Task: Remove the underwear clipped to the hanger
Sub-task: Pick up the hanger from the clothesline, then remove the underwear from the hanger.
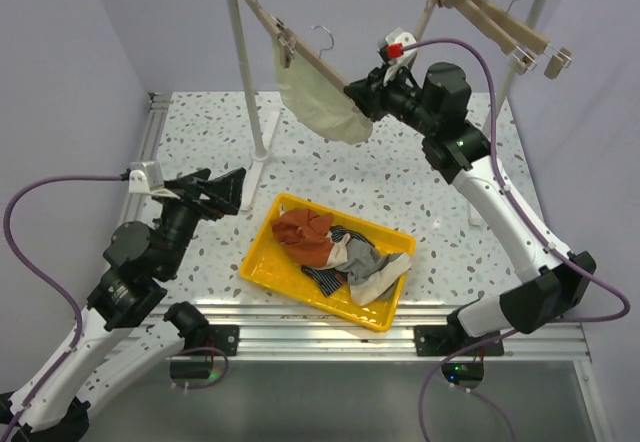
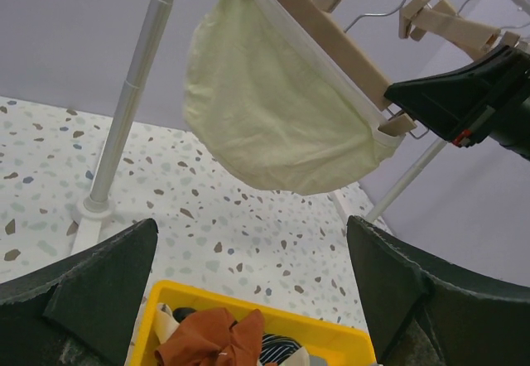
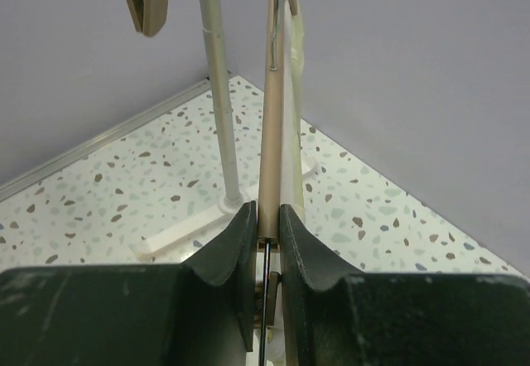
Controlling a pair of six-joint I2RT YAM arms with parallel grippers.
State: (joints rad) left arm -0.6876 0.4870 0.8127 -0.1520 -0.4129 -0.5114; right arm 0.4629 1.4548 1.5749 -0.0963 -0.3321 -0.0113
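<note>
Right gripper (image 1: 362, 94) pinches the wooden hanger (image 1: 318, 57) bearing soft cream underwear (image 1: 322, 102); left gripper (image 1: 228, 190) gapes empty beside yellow tray (image 1: 262, 262).

the top external view looks down from above and behind both arms over the whole table (image 1: 420, 187). the left wrist view tilts up from low over the yellow tray (image 2: 248, 300). the right wrist view sits tight against the wooden hanger (image 3: 269, 134), which all three share.
</note>
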